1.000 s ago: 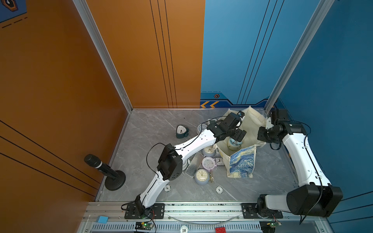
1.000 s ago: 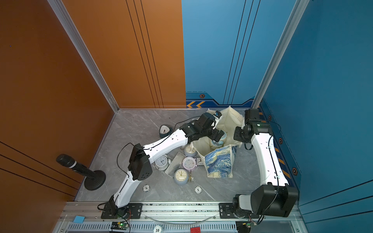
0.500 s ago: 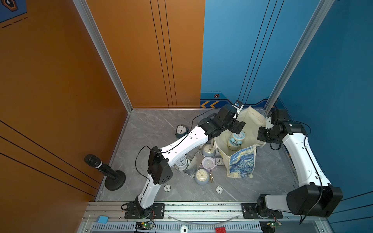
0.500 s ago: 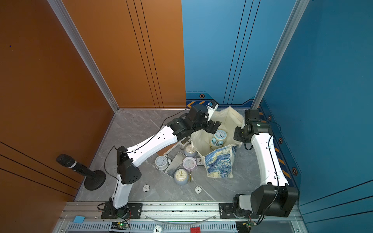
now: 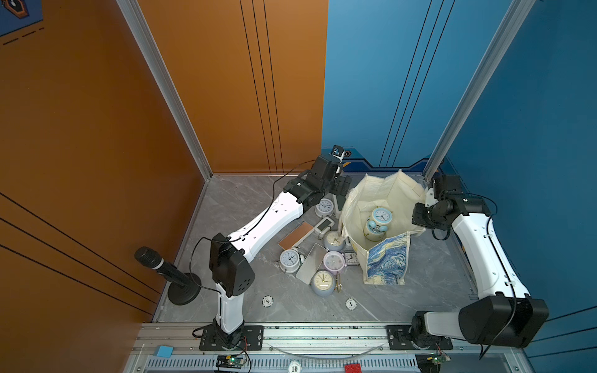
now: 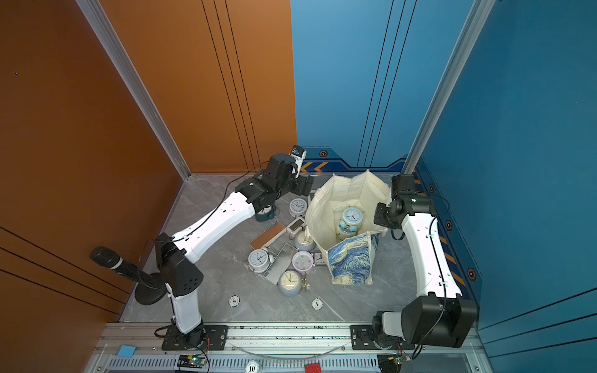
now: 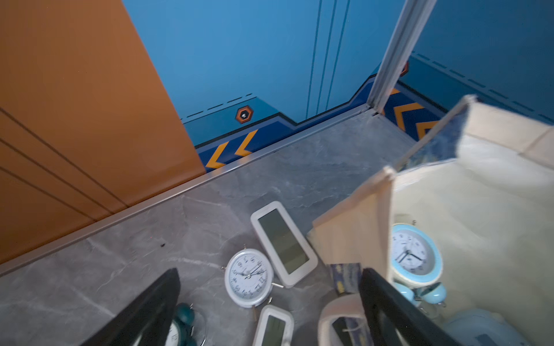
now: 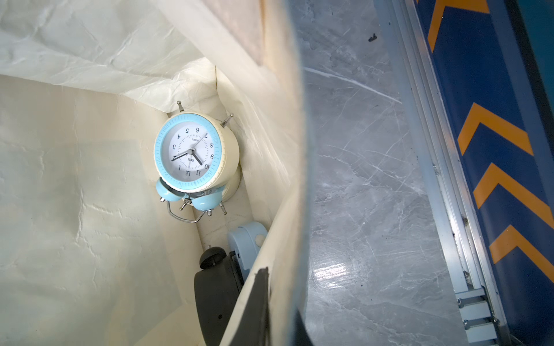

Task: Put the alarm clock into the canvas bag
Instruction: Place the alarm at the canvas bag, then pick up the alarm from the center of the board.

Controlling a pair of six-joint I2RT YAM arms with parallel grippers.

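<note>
Pulled back from over the canvas bag point(image 5: 386, 260), the left claw point(image 5: 340, 187) now hangs wide open and empty just beside its rim, above loose clocks point(image 5: 324, 206) on the worktop point(image 5: 436, 268). The light-blue alarm clock point(image 5: 381, 217) lies inside the bag on the cream lining. The right claw point(image 5: 419, 219) is clamped on the bag's rim.

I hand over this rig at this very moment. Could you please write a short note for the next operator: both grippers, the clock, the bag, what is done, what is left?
Left gripper: open, empty, above the clocks beside the canvas bag.
Right gripper: shut on the bag's rim; the mouth stands open.
Light-blue alarm clock: inside the bag, no gripper on it.
Done: this clock is in.
Left: several clocks, such as the white clock, lie on the table; bag them if wanted, then release the rim.
</note>
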